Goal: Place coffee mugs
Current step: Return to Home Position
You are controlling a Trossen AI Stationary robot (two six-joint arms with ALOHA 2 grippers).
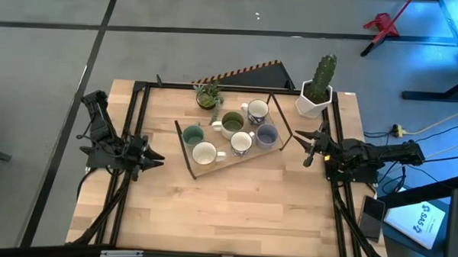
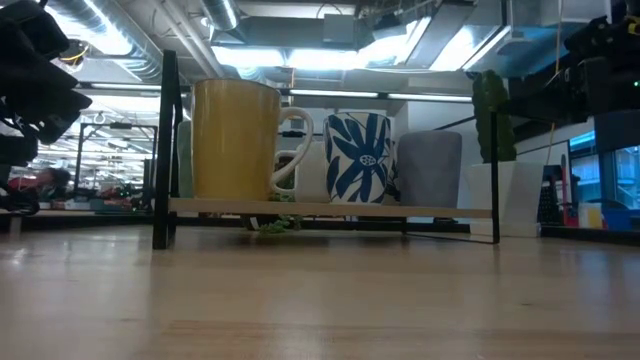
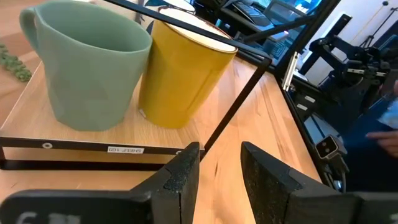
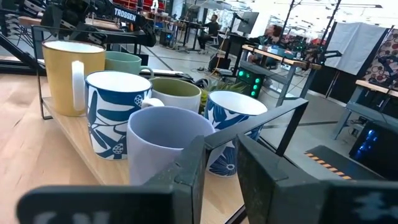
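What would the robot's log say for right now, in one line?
mugs: six on shelf | left gripper: open, empty, beside shelf | right gripper: open, empty, beside shelf

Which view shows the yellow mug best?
The low view: the yellow mug stands side-on, whole, with its handle showing. The left wrist view shows the mug close, handle hidden. The right wrist view shows it farther off. The high view shows mainly its white inside.

Right wrist view: you can read "TROSSEN" in white letters on the left arm (image 4: 124, 14) across the table. Left wrist view: the shelf board's front edge (image 3: 74, 148) carries a small upside-down label, seemingly "SHELF 102". High view: blue print on the white box (image 1: 424, 221) reads "SAS".
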